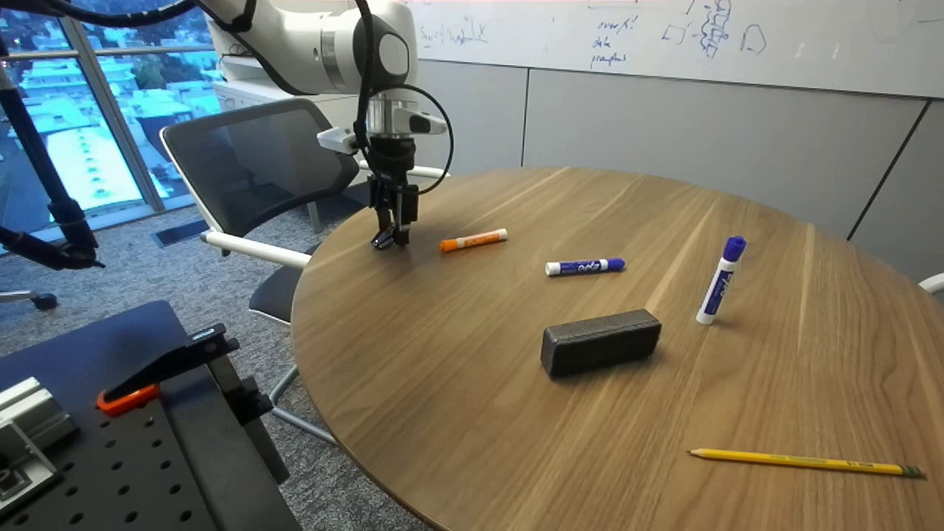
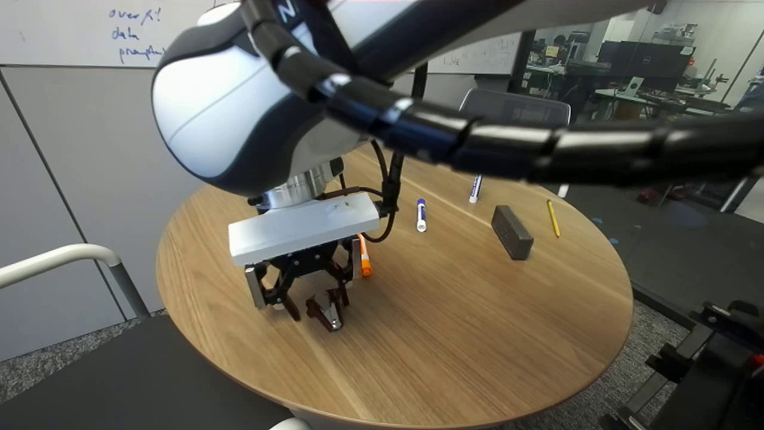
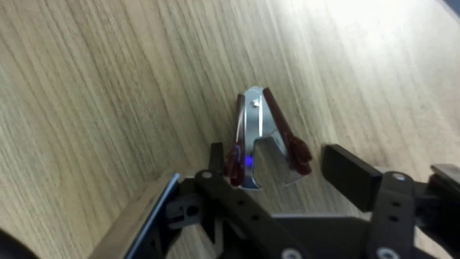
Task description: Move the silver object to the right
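The silver object is a small staple remover with silvery metal jaws and dark red grips. It lies on the round wooden table and shows in the wrist view (image 3: 253, 117) and in both exterior views (image 1: 382, 238) (image 2: 327, 309). My gripper (image 3: 275, 158) is down at the table, also seen in both exterior views (image 1: 393, 234) (image 2: 318, 302). It is open, with the object's wide end between its fingers. One finger is at or very near one red grip; I cannot tell if it touches. The other finger is apart from the other grip, with a gap between.
An orange marker (image 1: 473, 240) lies close to the gripper. Farther off are a lying blue-capped marker (image 1: 585, 267), a blue-capped marker on end (image 1: 715, 291), a black block (image 1: 601, 343) and a yellow pencil (image 1: 804, 462). A chair (image 1: 258, 162) stands by the table edge.
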